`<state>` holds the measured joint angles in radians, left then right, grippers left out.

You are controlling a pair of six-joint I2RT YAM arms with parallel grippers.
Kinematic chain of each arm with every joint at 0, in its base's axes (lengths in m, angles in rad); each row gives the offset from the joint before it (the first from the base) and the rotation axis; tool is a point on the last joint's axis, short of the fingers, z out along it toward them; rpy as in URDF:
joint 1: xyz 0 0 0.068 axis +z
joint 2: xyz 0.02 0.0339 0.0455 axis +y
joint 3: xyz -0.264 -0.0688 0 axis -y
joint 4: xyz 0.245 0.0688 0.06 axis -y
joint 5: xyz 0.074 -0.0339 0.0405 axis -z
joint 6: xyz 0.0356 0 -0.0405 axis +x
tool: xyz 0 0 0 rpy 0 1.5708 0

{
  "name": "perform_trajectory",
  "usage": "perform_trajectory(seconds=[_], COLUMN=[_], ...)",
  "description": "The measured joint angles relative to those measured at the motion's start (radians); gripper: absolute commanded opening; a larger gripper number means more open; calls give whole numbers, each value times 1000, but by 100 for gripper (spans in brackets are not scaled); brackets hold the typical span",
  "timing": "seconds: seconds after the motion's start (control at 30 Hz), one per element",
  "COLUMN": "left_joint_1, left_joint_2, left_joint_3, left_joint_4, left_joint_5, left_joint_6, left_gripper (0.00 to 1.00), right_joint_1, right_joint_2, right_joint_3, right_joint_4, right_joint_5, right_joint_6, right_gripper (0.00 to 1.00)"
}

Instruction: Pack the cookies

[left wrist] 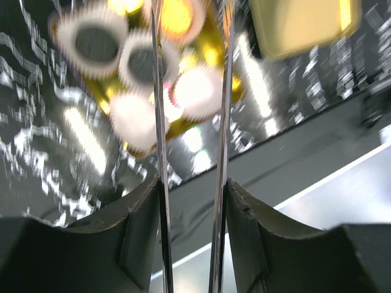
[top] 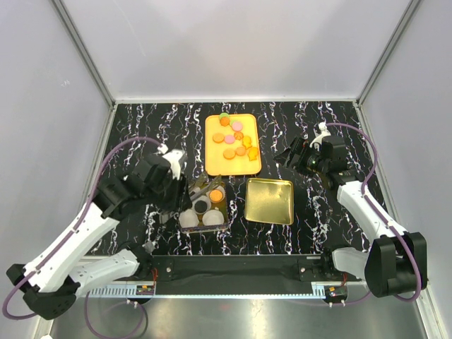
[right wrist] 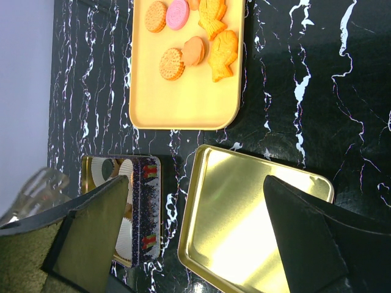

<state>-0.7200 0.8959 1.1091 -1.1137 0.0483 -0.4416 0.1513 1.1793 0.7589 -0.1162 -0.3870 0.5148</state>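
The cookies point(top: 232, 139) lie on a yellow tray point(top: 248, 166): orange, pink and green discs; they also show in the right wrist view point(right wrist: 172, 63). The open tin point(top: 223, 209) holds white paper cups point(top: 189, 219); one has an orange cookie point(top: 216, 193), two have black cookies point(top: 201, 205). My left gripper point(top: 178, 185) holds metal tongs point(top: 206, 185) whose blades point(left wrist: 160, 122) stand apart over the tin's cups point(left wrist: 133, 116). My right gripper point(top: 292, 155) is open and empty, hovering right of the tray, over the gold lid point(right wrist: 244, 213) in its wrist view.
The gold tin lid point(top: 270, 201) lies upside down right of the tin. The tin's decorated side wall point(right wrist: 146, 210) shows in the right wrist view, left of the lid. Two fish-shaped orange pieces point(right wrist: 221, 54) lie on the tray. Grey walls enclose the black marbled table point(top: 332, 134).
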Motion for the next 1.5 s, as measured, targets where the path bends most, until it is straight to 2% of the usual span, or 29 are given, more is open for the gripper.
perform_trajectory(seconds=[0.13,0.43,0.67,0.87,1.5], left_joint_1=[0,0,0,0,32], left_joint_2=[121,578,819,912,1019], left_joint_3=[108,365,480,535,579], left_joint_4=[45,178,233,257,287], left_joint_5=[-18,-116,-142,-159,-168], left_joint_6=[8,89,129,143,165], left_gripper=[48,49,51,51,51], right_joint_1=[0,0,0,0,0], right_joint_2=[0,0,-1,-1,-2], right_joint_3=[0,0,0,0,0], right_joint_4=[0,0,0,0,0], right_joint_5=[0,-1,-6,-19,-24], right_joint_6=[0,0,0,0,0], right_gripper=[100,100,100,100,100])
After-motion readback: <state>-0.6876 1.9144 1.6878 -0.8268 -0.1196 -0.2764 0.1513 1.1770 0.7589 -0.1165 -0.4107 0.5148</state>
